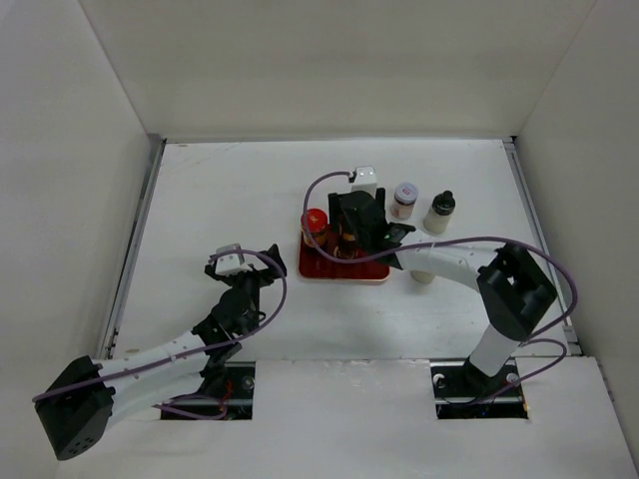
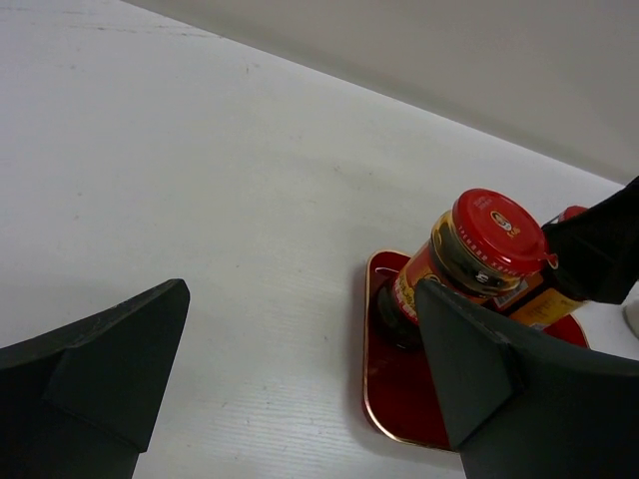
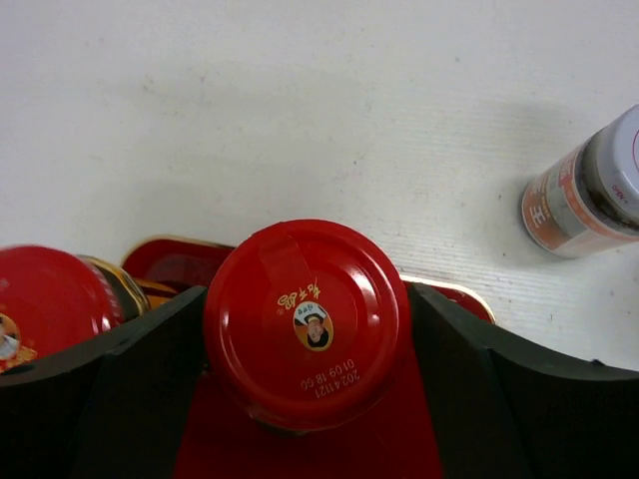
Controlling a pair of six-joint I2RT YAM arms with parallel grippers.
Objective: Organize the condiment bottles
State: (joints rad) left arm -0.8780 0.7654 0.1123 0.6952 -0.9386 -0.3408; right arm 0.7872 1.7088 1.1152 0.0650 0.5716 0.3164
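right gripper (image 1: 351, 236) opens around a red-capped bottle (image 3: 305, 324) on the red tray (image 3: 168, 261), just beside its twin (image 3: 45, 299), while left gripper (image 2: 300, 299) hangs open, empty.

Bright, even light comes from above, so the white desk (image 1: 220, 200) glows and the shadows are soft and pale, like the grey one at 7 o'clock of the grey-capped bottle (image 3: 589, 190). In the top picture the walls (image 1: 60, 150) lean outward near the edges. In the wrist pictures the dark fingers (image 2: 100, 369) at 7 and 5 o'clock are close, a bit blurry and show little detail, while the red-capped bottle (image 3: 305, 324) is sharp, with a soft shine on its lid.
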